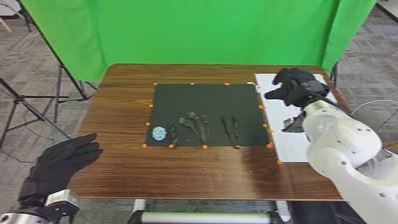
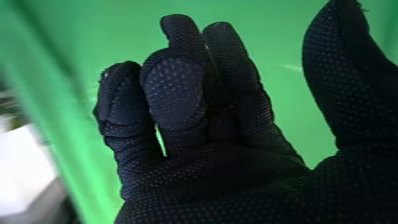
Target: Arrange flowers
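Observation:
In the head view my left hand (image 1: 60, 167) is off the table's left edge, its fingers straight. Over the white strip at the table's right side is my right hand (image 1: 291, 86), beyond and to the right of the flowers. The right wrist view has my right hand (image 2: 213, 175) with fingers relaxed, some slightly bent, the thumb apart and nothing held. On the black mat (image 1: 182, 100) lie a light blue flower head (image 1: 159, 133), a short green stem (image 1: 173, 135), a branched green sprig (image 1: 197, 125) and thin dark stems (image 1: 231, 132).
Orange dots line the mat's edges. A white strip (image 1: 293, 145) runs along the right of the brown table (image 1: 204, 172). A green backdrop (image 1: 204, 35) hangs behind; tripod legs stand at the left.

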Robot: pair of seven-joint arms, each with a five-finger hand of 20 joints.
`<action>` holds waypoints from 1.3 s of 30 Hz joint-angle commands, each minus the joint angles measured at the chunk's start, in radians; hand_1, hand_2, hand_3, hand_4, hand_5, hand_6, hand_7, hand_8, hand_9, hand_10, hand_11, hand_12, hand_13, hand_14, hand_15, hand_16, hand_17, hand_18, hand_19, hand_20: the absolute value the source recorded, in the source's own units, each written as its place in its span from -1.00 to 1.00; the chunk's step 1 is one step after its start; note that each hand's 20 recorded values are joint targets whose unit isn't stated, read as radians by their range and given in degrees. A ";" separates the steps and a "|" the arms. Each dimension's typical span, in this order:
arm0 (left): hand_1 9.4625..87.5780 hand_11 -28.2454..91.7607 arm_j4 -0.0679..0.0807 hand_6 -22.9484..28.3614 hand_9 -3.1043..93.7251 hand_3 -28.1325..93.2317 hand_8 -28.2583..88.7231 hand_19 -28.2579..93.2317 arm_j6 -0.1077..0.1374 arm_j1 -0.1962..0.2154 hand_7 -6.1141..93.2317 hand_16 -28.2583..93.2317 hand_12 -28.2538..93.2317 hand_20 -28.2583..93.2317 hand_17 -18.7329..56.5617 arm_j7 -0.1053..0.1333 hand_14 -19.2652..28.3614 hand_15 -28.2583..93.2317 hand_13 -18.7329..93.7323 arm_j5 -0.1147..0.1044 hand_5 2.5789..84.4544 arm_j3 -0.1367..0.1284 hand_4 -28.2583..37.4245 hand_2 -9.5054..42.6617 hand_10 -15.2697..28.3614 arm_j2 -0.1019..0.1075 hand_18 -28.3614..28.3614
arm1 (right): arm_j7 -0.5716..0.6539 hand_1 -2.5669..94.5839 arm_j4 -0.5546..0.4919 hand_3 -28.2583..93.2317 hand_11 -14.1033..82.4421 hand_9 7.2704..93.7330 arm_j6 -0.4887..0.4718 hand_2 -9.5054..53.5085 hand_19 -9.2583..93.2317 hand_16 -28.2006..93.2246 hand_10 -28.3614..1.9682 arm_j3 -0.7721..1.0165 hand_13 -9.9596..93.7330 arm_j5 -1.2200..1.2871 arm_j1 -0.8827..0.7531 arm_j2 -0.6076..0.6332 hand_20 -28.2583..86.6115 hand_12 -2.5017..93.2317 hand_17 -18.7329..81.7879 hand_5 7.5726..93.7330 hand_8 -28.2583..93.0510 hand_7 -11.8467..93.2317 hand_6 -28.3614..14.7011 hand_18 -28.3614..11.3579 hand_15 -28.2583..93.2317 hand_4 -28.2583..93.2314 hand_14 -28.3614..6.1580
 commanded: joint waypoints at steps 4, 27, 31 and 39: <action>-0.54 0.08 0.001 0.41 -0.10 0.83 -0.70 0.43 0.006 -0.008 -0.49 -0.77 -0.36 -0.36 -0.74 0.007 1.00 0.51 -0.18 -0.001 0.06 0.024 -0.63 -0.48 0.73 0.021 0.80 | 0.095 -0.30 0.123 0.79 -0.35 0.15 -0.018 -0.87 1.00 -0.24 -0.35 0.098 0.49 -0.034 -0.131 0.090 -0.11 -0.62 0.24 0.13 -0.69 -0.52 -0.07 -0.63 0.79 -0.96 0.06; -0.54 0.08 0.012 0.41 -0.10 0.83 -0.70 0.43 -0.002 -0.012 -0.49 -0.77 -0.36 -0.36 -0.74 0.005 1.00 0.51 -0.18 -0.007 0.06 0.023 -0.62 -0.48 0.73 0.035 0.80 | 0.167 -0.28 0.232 0.80 -0.40 0.11 -0.048 -0.88 1.00 -0.25 -0.33 0.090 0.51 -0.066 -0.149 0.081 -0.09 -0.62 0.25 0.13 -0.69 -0.52 -0.07 -0.63 0.81 -0.98 0.10; -0.54 0.08 0.015 0.41 -0.10 0.83 -0.70 0.43 -0.004 -0.021 -0.49 -0.77 -0.36 -0.36 -0.74 0.006 1.00 0.52 -0.18 -0.007 0.06 0.028 -0.62 -0.48 0.74 0.038 0.80 | 0.169 -0.28 0.247 0.80 -0.40 0.12 -0.053 -0.88 1.00 -0.25 -0.32 0.067 0.51 -0.056 -0.120 0.081 -0.08 -0.62 0.25 0.14 -0.70 -0.53 -0.08 -0.62 0.81 -0.98 0.11; -0.54 0.08 0.015 0.40 -0.10 0.83 -0.70 0.43 -0.001 -0.021 -0.48 -0.77 -0.36 -0.36 -0.74 0.015 1.00 0.52 -0.18 -0.009 0.05 0.031 -0.62 -0.48 0.73 0.043 0.80 | 0.175 -0.27 0.285 0.80 -0.41 0.10 -0.061 -0.89 1.00 -0.25 -0.30 0.018 0.51 -0.057 -0.061 0.072 -0.06 -0.63 0.26 0.14 -0.70 -0.53 -0.08 -0.62 0.81 -0.98 0.11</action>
